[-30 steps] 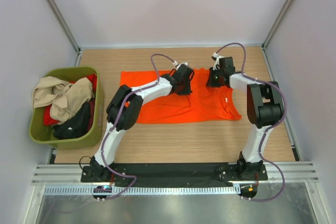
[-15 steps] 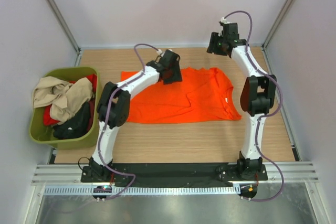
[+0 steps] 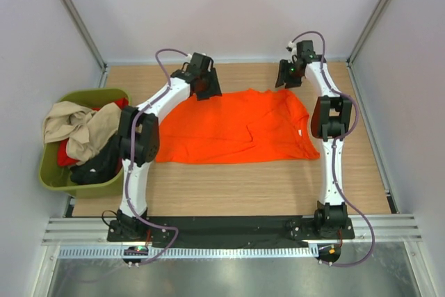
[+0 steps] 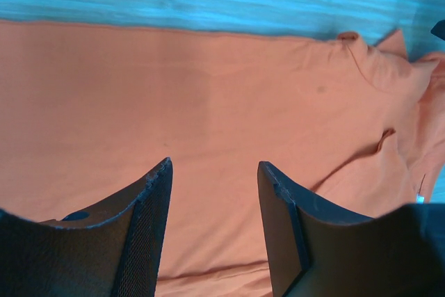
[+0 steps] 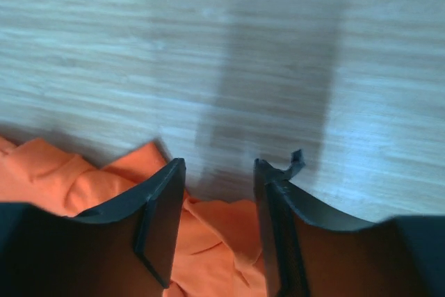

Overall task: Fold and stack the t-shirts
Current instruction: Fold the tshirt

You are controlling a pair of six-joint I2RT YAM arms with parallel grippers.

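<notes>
Nearest the arm bases there is a bare strip of the wooden worktop (image 3: 229, 186). Just past it lies the orange t-shirt (image 3: 236, 130), in the middle of the worktop. It is spread out flat and sideways, with its round neck pointing to the right. It has a few wrinkles by the far sleeve on that side. Off to the left sits the green tub (image 3: 52, 179). A beige shirt (image 3: 73, 126), a red one (image 3: 66, 152) and a black one (image 3: 97, 165) are heaped inside it, not folded yet. Farther back, both arms reach out to the far edge of the orange t-shirt. The left hand (image 4: 214, 165) hangs over the cloth with its fingers spread apart and nothing between them. The right hand (image 5: 219, 165) is over the far right corner, where orange cloth meets bare wood. Its fingers are spread too, and it holds nothing. I think the shirt is laid out ready and the first fold comes next. For that, each hand should go down and pinch the far edge. Then both should lift together and bring it over toward the near edge, keeping the cloth smooth so it does not bunch up.
</notes>
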